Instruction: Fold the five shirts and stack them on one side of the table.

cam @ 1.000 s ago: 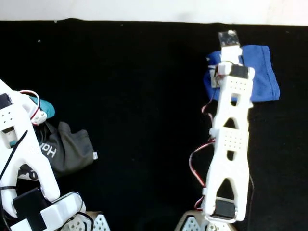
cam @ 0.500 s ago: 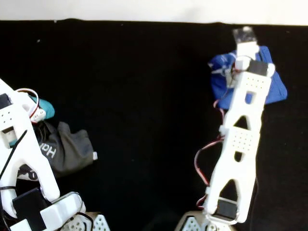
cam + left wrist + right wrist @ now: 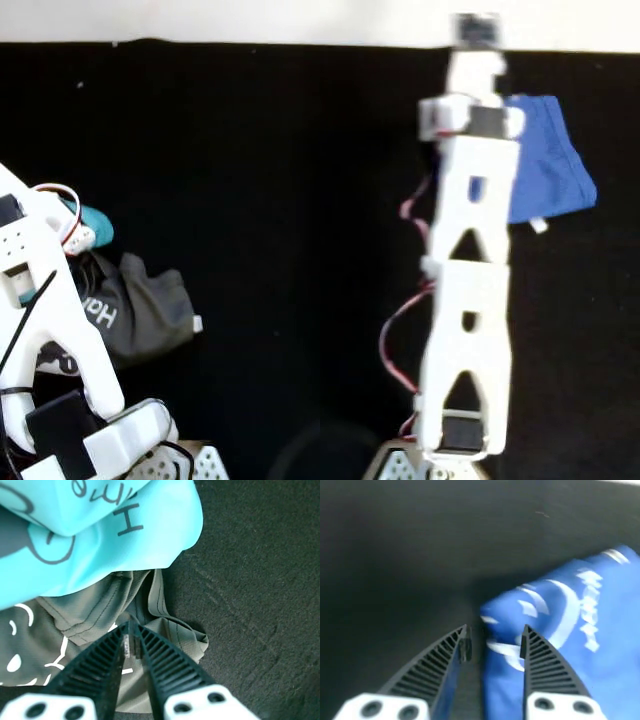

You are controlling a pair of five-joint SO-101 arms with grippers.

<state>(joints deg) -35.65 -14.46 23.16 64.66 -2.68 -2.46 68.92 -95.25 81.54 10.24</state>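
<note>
**Blue fold at risk**

The right gripper [image 3: 495, 641] had its fingers spread at the blue shirt [image 3: 570, 630]'s corner, far right on the table [image 3: 280, 150]. Catching only one layer could drag the fold open. The left gripper [image 3: 132, 630] had its fingers pressed together over the grey shirt [image 3: 170, 630].

A broad stretch of bare black table [image 3: 290, 170] runs between the two arms. The right arm [image 3: 470, 300] stretches lengthwise across its side, overhanging the blue shirt [image 3: 555, 175] at the far edge. The grey shirt [image 3: 150, 310] and teal shirt [image 3: 97, 224] crowd against the left arm [image 3: 40, 320].
</note>
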